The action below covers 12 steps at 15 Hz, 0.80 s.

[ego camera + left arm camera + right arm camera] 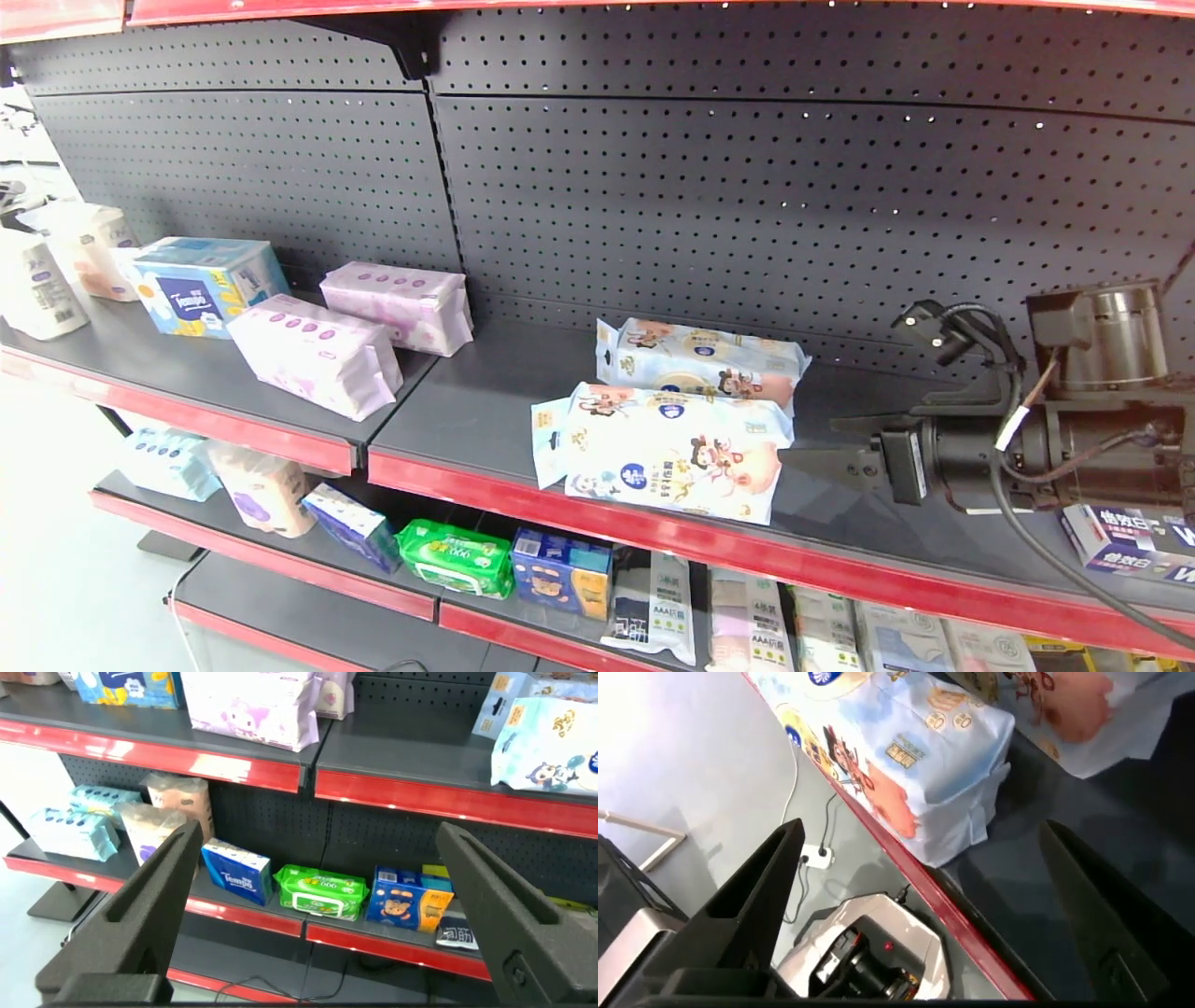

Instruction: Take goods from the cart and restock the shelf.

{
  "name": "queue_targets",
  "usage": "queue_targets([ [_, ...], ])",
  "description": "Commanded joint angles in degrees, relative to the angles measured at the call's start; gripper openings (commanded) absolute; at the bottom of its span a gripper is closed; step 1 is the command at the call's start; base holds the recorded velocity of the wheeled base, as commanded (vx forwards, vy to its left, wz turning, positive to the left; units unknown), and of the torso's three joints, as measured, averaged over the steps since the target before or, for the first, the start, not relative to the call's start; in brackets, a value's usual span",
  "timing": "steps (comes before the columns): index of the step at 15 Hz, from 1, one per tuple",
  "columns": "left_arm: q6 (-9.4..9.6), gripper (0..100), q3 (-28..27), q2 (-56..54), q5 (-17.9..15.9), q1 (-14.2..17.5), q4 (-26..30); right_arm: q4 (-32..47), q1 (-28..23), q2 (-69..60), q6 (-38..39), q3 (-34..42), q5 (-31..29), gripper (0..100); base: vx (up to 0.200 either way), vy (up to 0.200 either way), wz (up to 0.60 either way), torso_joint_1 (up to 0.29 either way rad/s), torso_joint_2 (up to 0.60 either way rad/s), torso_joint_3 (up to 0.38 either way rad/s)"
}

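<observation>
Two cartoon-printed tissue packs lie on the dark shelf board [476,411]: one at the front edge [667,453], one behind it [700,359]. My right gripper [808,441] hovers just right of the front pack, pointing at it, open with nothing between its fingers. In the right wrist view the gripper [922,831] frames that front pack's end [915,756] over the red shelf edge. My left gripper [318,831] stands open and empty in front of the lower shelves, below the red edge of the board carrying the cartoon pack [551,742].
Two pink packs [313,350] [401,303], a blue tissue box [201,280] and white packs [37,285] fill the shelf's left. A blue-white box [1125,541] lies under my right arm. The lower shelf holds a green wipes pack [322,891] and blue boxes [406,901].
</observation>
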Motion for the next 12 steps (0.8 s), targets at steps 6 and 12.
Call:
queue_targets([
  [6, -0.03, 100, 0.0, 0.0, 0.0, 0.0, 0.0, -8.2, -0.1, 6.6, -5.1, 0.9, 0.1, 100, 0.000, 0.000, 0.00, 0.000, 0.00, 0.000],
  [12, -0.03, 100, 0.0, 0.0, 0.0, 0.0, 0.0, -10.3, -3.0, 9.5, -13.8, 0.3, 4.1, 100, 0.000, 0.000, 0.00, 0.000, 0.00, 0.000],
])
